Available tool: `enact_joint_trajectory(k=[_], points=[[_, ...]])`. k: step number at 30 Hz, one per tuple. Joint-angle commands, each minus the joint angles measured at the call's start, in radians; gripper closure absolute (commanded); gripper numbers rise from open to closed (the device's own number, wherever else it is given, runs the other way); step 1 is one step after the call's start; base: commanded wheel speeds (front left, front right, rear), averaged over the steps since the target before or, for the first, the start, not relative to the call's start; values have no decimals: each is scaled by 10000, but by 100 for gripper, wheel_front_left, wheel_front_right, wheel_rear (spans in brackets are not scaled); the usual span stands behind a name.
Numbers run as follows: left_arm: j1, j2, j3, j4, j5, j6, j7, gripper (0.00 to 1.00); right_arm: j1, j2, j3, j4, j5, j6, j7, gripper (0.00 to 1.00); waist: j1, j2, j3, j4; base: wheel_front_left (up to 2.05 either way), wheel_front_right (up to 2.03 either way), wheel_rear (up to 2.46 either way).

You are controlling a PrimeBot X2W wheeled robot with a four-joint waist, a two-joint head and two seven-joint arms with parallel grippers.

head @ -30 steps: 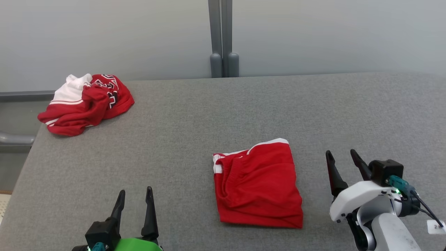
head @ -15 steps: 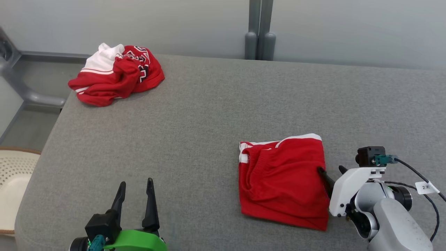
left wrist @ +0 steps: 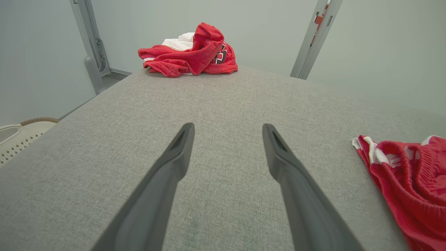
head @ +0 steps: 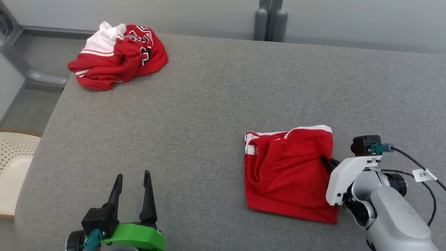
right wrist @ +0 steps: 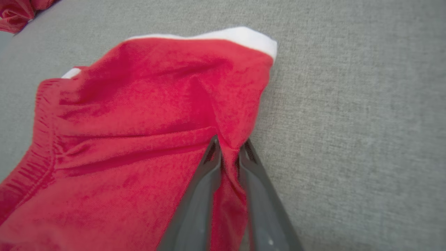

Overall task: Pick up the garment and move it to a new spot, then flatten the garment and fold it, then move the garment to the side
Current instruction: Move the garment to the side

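The garment [head: 285, 170] is a folded pair of red shorts with white trim, lying on the grey table [head: 209, 104] at centre right. My right gripper [head: 329, 162] is shut on its right edge, pinching a ridge of red cloth between the fingers [right wrist: 209, 167]; the garment [right wrist: 139, 122] spreads to the left of them. My left gripper [head: 132, 181] stands open at the lower left, well clear of the cloth. In the left wrist view the left gripper [left wrist: 226, 136] hovers over bare table, with the garment [left wrist: 407, 174] off to the right.
A second red and white garment [head: 118, 55] lies crumpled at the table's far left corner, also seen as a heap [left wrist: 191, 52] ahead of the left gripper. A pale perforated basket [head: 14, 167] stands beside the table's left edge. A grey post [head: 271, 17] rises behind the table.
The head camera has turned left and tilted down. My right gripper has reached leftwards onto the garment's right edge and shut on the cloth. The left gripper has stayed open in place.
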Motion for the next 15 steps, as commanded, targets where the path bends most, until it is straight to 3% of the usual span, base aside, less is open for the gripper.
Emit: enact_joint_trajectory(k=[1,8,15], points=[[-201,-2,34,-49,57,-7,-34,0,-182,-160,10,5,42,-12,-187,100,0,0,160,-369,0,0,0],[-421,6,111,-161,309,-86,-32,0,-718,-351,69,30,-23,-12,-873,100,0,0,588,-1716,0,0,0],[-873,281,87,-278,710,-211,-32,0,-1390,-463,-180,279,-133,-12,-1648,100,0,0,1316,-3960,0,0,0]])
